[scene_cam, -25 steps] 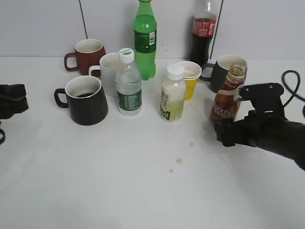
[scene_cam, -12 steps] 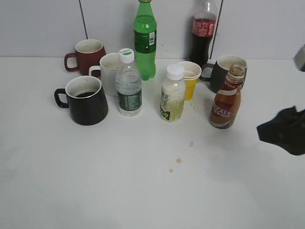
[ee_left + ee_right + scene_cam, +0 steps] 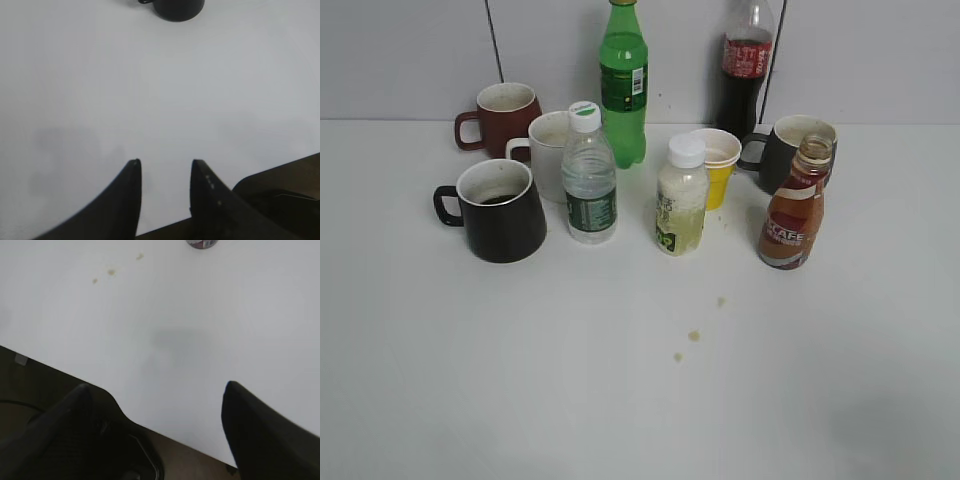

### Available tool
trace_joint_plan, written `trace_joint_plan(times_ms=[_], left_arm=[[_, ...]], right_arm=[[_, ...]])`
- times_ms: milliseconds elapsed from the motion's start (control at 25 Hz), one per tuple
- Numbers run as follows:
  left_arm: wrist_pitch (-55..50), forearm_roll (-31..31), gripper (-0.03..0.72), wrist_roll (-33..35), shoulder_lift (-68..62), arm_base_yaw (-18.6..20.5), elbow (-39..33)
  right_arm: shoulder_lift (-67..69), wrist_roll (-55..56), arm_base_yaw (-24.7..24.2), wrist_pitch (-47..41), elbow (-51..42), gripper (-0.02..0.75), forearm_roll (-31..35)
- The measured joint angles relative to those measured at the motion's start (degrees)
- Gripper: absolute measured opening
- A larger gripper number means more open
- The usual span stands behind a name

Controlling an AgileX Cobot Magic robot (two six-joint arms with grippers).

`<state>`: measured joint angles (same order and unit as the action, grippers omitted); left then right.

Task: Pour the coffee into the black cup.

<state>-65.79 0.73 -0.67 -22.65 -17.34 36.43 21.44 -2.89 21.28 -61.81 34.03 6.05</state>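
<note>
A: What sits on the left of the white table?

B: The black cup, handle pointing left, with dark liquid low inside. Behind it stands a maroon mug, and a white mug is just right of that.

A: And toward the middle?

B: A water bottle with a white cap, a green bottle behind it, then a pale drink bottle in front of a yellow cup. A few brown drips lie on the table in front.

A: Where's the coffee?

B: The coffee stands upright on the right, uncapped, nothing touching it. A dark grey mug is right behind it, and a cola bottle is at the back.

A: The grippers?

B: Neither shows in the exterior view. In the left wrist view, the left gripper has its fingers a modest gap apart, empty, over bare table. In the right wrist view, the right gripper is spread wide, holding nothing, near the table's front edge.
</note>
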Motion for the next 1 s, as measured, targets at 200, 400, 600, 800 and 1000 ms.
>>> trace_joint_plan(times_ms=[200,400,600,800,1000], left_arm=[[3.04,0.04,0.261,0.00,5.25,0.00,-4.14],[5.67,0.10,0.259,0.00,6.18,0.00,-4.97],[5.93,0.17,0.259,0.00,6.28,0.00,-5.16],[6.13,0.22,0.244,0.00,6.28,0.00,-5.16],[6.13,0.22,0.241,0.00,6.28,0.00,-5.16]], right_arm=[[-14.22,0.00,0.00,-2.11,-2.46,0.593,-3.11],[-21.62,-0.59,0.00,0.42,-4.05,0.593,-4.37],[-21.88,-0.59,0.00,1.92,-4.76,0.594,-4.83],[-21.88,-0.59,0.00,2.17,-4.79,0.594,-4.89],[-21.88,-0.59,0.00,2.17,-4.79,0.593,-4.94]])
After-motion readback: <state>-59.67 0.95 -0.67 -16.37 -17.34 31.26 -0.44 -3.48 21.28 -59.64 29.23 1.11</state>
